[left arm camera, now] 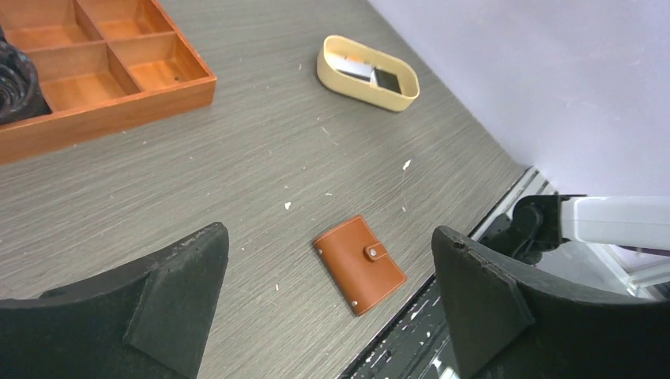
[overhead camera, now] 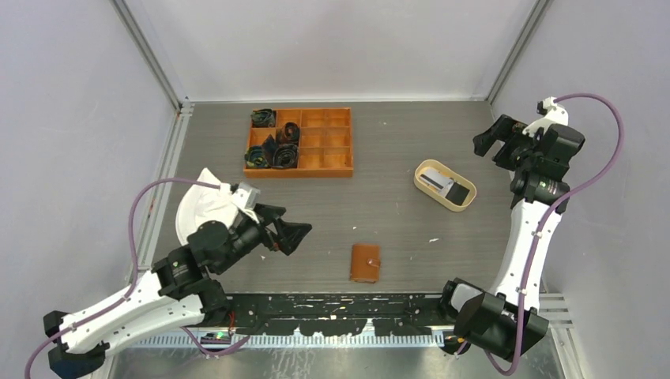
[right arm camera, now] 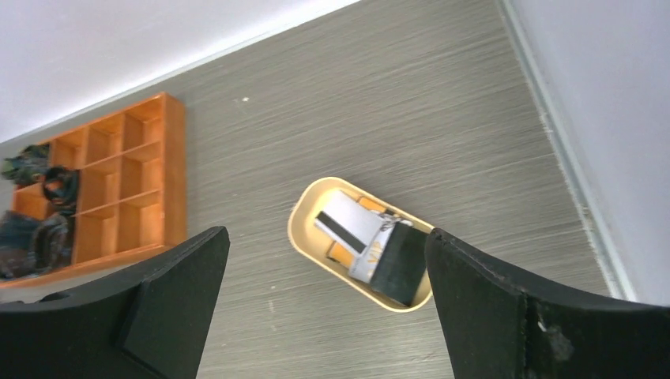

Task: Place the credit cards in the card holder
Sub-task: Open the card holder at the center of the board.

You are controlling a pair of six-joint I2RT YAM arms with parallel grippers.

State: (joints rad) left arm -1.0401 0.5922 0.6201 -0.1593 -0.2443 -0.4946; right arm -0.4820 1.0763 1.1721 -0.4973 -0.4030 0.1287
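Top view: left claw (overhead camera: 287,230), jaws apart, hangs raised near the card holder (overhead camera: 365,263) on the bench (overhead camera: 395,158). Right claw (overhead camera: 495,140), jaws apart, is raised beside the oval tray (overhead camera: 467,200). Left wrist view: holder snapped closed, untouched by the claw. Right wrist view: credit cards (right arm camera: 359,233) lie overlapping inside the tray.

The top camera looks down from the near edge on the whole table (overhead camera: 395,166). The left wrist camera, raised, faces right over the card holder (left arm camera: 359,264); the right, seemingly higher, overlooks the oval tray (right arm camera: 296,237) all three share.
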